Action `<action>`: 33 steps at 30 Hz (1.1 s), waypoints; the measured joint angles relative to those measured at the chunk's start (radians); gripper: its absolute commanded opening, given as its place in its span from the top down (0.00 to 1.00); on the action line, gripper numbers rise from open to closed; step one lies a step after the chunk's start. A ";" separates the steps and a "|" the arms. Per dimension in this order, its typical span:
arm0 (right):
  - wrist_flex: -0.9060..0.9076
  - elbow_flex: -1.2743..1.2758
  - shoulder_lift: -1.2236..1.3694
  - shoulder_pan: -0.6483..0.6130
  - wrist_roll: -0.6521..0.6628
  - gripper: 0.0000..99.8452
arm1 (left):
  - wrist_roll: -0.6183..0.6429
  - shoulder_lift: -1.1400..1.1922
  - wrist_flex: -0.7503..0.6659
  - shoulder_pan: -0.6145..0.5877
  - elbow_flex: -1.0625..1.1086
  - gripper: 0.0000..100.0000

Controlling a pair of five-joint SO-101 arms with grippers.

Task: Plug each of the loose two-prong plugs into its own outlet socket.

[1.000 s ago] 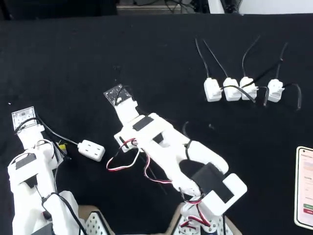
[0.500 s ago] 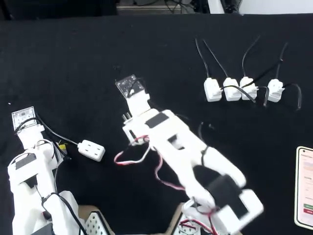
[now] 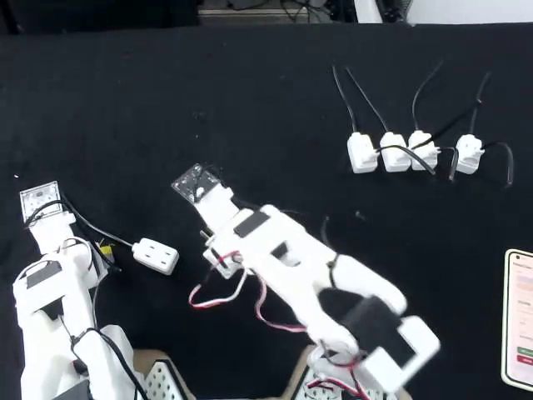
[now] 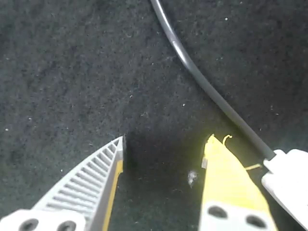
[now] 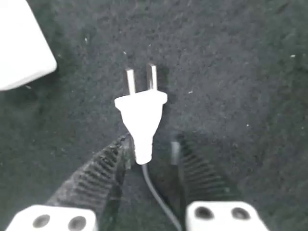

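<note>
1. right gripper (image 5: 150, 144): released, jaws apart. the white two-prong plug (image 5: 140, 113) lies flat on the black table (image 3: 166, 83). its narrow tail end sits between the jaws, against one side with a gap to the other. not clamped.
2. the plug's two metal prongs point away from the gripper, straight and side by side. its thin dark lead (image 5: 154, 192) runs back between the jaws.
3. right wrist view: a white block (image 5: 21, 45) at the frame edge, near the plug but apart from it, off to one side of the prongs. cannot tell what it is.
4. left gripper (image 4: 165, 144): released. the grey finger (image 4: 91, 183) and yellow finger (image 4: 226, 178) are wide apart, with only table between them.
5. a black cord (image 4: 202, 82) crosses the left wrist view and ends in a white piece (image 4: 288, 175) just beside the yellow finger. cannot tell if they touch.
6. high view: the white outlet socket (image 3: 156, 255) lies on the table between the two arms, nearer the left one, and a black cable runs from it toward the left arm.
7. there are four white corded units in a row: (image 3: 362, 153), (image 3: 394, 153), (image 3: 422, 151), (image 3: 469, 153). they're on the far right of the table, well apart from both arms. cannot tell plug from socket.
8. writing: a phone (image 3: 520, 317) at the right edge has a lit screen with red and green marks, print too small to read. any marking on the plug or socket is too small to tell.
</note>
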 measured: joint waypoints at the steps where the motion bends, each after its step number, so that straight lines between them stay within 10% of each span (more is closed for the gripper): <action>1: 0.017 -0.015 0.002 0.000 0.000 0.86 | 0.000 0.000 0.000 0.000 0.000 0.74; 33: 0.005 -0.021 -0.146 0.078 0.008 0.86 | 0.000 0.000 0.000 0.000 0.000 0.74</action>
